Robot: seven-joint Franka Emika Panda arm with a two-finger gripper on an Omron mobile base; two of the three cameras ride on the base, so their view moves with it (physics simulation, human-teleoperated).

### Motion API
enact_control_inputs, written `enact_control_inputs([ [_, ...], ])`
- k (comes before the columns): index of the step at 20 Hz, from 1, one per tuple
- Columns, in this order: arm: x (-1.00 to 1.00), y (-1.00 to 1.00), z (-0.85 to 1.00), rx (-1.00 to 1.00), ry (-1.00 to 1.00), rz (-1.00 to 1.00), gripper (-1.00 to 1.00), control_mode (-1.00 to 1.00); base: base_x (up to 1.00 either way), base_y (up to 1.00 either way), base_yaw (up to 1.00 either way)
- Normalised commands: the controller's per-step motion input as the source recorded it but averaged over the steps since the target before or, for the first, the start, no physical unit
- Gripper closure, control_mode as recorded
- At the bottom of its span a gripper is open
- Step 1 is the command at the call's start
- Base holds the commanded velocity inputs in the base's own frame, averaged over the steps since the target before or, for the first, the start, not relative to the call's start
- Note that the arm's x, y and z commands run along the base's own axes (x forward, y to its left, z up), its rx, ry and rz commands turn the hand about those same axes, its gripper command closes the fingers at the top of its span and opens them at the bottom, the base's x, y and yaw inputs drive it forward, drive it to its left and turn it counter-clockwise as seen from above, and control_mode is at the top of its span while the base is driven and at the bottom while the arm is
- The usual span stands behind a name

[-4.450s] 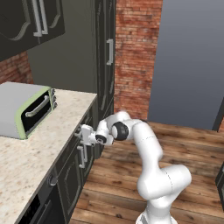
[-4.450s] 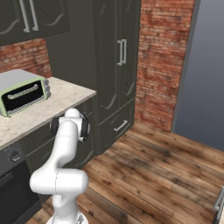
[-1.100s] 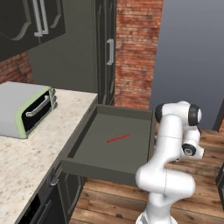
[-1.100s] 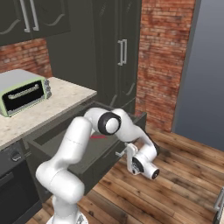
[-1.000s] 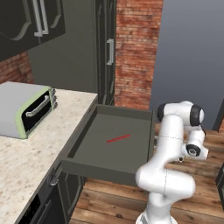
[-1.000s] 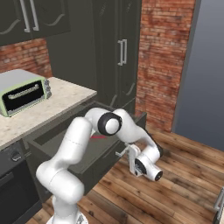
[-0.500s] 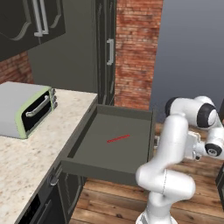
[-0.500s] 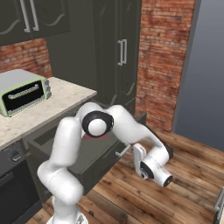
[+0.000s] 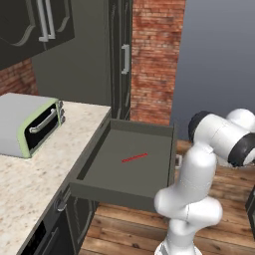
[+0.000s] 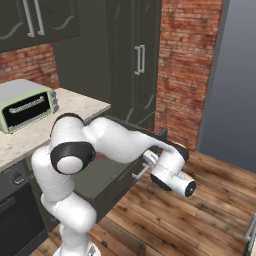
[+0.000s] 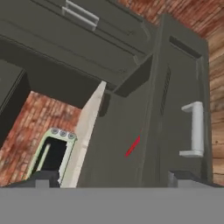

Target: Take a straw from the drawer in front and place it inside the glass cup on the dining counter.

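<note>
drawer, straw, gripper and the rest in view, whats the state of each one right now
drawer: pulled fully out, open
straw: lying flat on the drawer floor, untouched
gripper: off the drawer handle, holding nothing, fingertips apart
toaster oven: door shut, on the counter
tall cabinet doors: shut

Both base cams sit behind arm, high, looking fwd/down. Left & right views share open drawer (image 9: 124, 164), toaster oven (image 9: 30, 124), bench (image 9: 30, 174). Hand cam, rolled, looks close at drawer w/ straw (image 11: 133, 145).
</note>
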Motion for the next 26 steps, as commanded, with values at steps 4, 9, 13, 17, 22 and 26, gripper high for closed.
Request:
enact_control_inputs([
  [4,0.00,0.37,1.00,-0.36,-0.07,0.10,-1.00,-1.00,0.00,0.00,0.00],
  [9,0.00,0.50,1.00,-0.39,-0.02,0.19,-1.00,-1.00,0.00,0.00,0.00],
  [13,0.00,0.56,1.00,-0.43,0.00,0.25,-1.00,-1.00,0.00,0.00,0.00],
  [17,0.00,0.49,0.84,-0.43,0.01,0.28,-1.00,-1.00,0.00,0.00,0.00],
  [22,0.00,0.56,0.20,-0.42,0.05,0.28,-1.00,-1.00,0.00,0.00,0.00],
  [26,0.24,0.41,0.00,-0.26,0.10,0.35,-1.00,-1.00,0.00,0.00,0.00],
])
